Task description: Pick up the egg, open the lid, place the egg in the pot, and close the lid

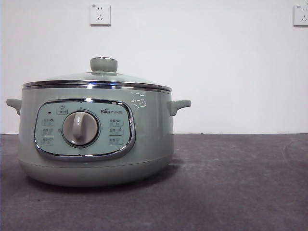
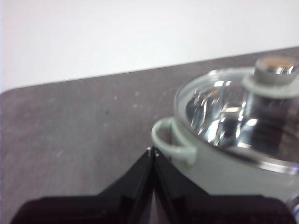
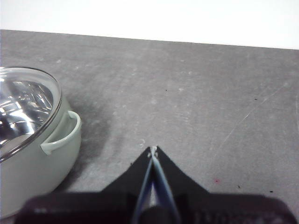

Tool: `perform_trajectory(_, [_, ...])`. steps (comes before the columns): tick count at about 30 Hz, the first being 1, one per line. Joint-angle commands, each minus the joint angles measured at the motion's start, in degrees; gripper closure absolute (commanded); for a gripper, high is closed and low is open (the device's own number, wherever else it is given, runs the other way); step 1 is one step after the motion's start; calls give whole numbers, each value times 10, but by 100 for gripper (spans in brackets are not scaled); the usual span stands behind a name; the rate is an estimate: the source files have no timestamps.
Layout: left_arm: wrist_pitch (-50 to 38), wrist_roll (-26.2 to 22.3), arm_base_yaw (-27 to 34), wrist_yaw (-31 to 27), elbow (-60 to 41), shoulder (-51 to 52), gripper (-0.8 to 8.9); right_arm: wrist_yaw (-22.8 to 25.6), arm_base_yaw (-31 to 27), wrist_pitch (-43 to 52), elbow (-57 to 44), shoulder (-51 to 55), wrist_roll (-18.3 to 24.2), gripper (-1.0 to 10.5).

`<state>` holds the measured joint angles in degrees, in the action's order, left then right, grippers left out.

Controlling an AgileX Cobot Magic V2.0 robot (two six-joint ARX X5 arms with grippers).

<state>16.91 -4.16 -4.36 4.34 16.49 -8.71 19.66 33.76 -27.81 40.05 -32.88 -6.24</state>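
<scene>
Nothing is in hand now, and the egg shows in none of the views, so where it lies, and whether the first step, picking it up, has begun or the job is already done, cannot be told. The pot (image 1: 96, 139) stands on the dark table (image 1: 231, 183), toward the left in the front view, with the lid (image 1: 98, 79) seated flat on its rim and the knob (image 1: 104, 64) upright on top. The left gripper (image 2: 153, 150) hangs just beside one side handle (image 2: 170, 142) of the pot, jaws pressed together and holding nothing. The right gripper (image 3: 152, 150) sits over bare table, apart from the other handle (image 3: 63, 135), its jaws likewise closed and empty. If the egg is still to be picked up, the next move calls for finding it, then spreading one pair of jaws and lowering around it, gently, since a smooth oval can slip or crack. The pot is sage green with a chrome-framed panel and a grey dial (image 1: 80, 128); through the glass lid the shiny metal inside shows.
</scene>
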Motion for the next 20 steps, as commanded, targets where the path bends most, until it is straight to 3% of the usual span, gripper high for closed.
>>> perform_trajectory(1, [-12, -17, 20, 5, -37, 20, 816, 2, 0, 3, -3, 0, -6, 946])
perform_trajectory(11, [-55, -23, 43, 5, -145, 86, 816, 2, 0, 3, -3, 0, -6, 946])
perform_trajectory(20, [-63, -18, 44, 3, -162, 86, 816, 2, 0, 3, -3, 0, -6, 946])
